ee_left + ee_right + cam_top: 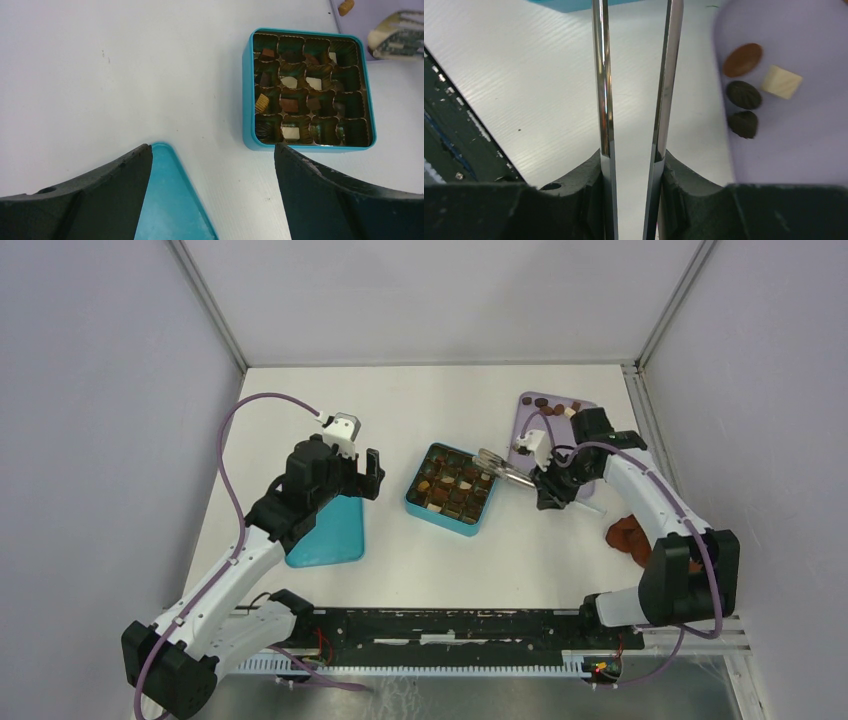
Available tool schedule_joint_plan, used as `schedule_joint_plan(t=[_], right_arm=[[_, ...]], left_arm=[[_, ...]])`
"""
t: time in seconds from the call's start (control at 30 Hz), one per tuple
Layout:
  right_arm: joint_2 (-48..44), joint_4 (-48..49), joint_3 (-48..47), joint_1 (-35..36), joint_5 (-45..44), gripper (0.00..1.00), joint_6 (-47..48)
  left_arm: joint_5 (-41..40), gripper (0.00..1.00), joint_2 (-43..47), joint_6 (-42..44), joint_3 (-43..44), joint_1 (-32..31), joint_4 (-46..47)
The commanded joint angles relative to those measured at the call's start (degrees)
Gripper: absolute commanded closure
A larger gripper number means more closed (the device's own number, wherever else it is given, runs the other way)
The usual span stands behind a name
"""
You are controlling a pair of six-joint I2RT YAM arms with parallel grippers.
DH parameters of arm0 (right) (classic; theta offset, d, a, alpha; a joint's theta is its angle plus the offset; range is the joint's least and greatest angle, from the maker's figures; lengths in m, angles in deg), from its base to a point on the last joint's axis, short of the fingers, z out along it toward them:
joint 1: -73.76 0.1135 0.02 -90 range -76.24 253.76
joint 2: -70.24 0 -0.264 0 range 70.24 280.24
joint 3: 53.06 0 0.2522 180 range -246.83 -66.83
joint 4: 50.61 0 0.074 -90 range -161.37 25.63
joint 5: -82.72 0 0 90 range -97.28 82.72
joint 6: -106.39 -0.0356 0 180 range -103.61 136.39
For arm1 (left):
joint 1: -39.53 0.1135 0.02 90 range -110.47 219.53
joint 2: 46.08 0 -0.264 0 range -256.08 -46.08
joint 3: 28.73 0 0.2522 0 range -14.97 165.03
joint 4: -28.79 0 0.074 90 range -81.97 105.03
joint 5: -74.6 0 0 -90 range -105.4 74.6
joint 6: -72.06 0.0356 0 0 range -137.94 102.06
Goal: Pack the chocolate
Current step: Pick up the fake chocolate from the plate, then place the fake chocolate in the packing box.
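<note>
A teal box [441,519] sits in the middle of the white bench [420,405]. Its gold divided tray holds the chocolate [288,105], with dark, mid brown and cream pieces in separate cells. More pieces [744,95] lie on a lavender plate [533,403] at the far right, behind the right arm. A few loose ones [738,406] rest at the far edge of the plate. The teal lid [325,535] lies flat to the left of the box, partly under the left arm. A crumpled reddish-brown cloth [628,533] lies near the right edge, just beside the right forearm.

Metal tongs [505,468] stretch between plate and box. Their tips are just beside the box's far right corner; contact with it cannot be told. The right claw [631,160] is narrowed onto the tongs' two arms, pressing them close together, with the plate's pieces off to one side of the blades. The left claw [212,150] stands wide and holds nothing, above the lid's far corner, with bare bench between it and the box.
</note>
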Motion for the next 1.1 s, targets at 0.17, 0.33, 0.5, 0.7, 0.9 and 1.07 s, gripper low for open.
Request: schedule_joint_plan(t=[0.17,0.33,0.5,0.7,0.9,1.07], right_arm=[[-5.4,-1.7,5.7,9.6,-0.4,0.98,2.7],[-5.3,-0.4,6.9,14.3,-3.8,0.97,1.1],[-3.4,1.5,6.2,16.7,-6.4,0.95,-0.9],[-0.8,2.0,5.5,18.6,-7.9,0.93,-2.0],[0.1,2.5,4.8,19.8,-8.1,0.84,-2.7],[0.9,2.8,4.5,20.4,-8.3,0.75,-3.1]], left_arm=[[0.6,0.04,0.4,1.9,0.2,0.1,0.5],[0.7,0.04,0.4,2.0,0.2,0.1,0.5],[0.6,0.04,0.6,1.9,0.2,0.1,0.5],[0.7,0.04,0.6,1.9,0.2,0.1,0.5],[0.7,0.04,0.8,1.9,0.2,0.2,0.5],[0.7,0.04,0.9,1.9,0.2,0.2,0.5]])
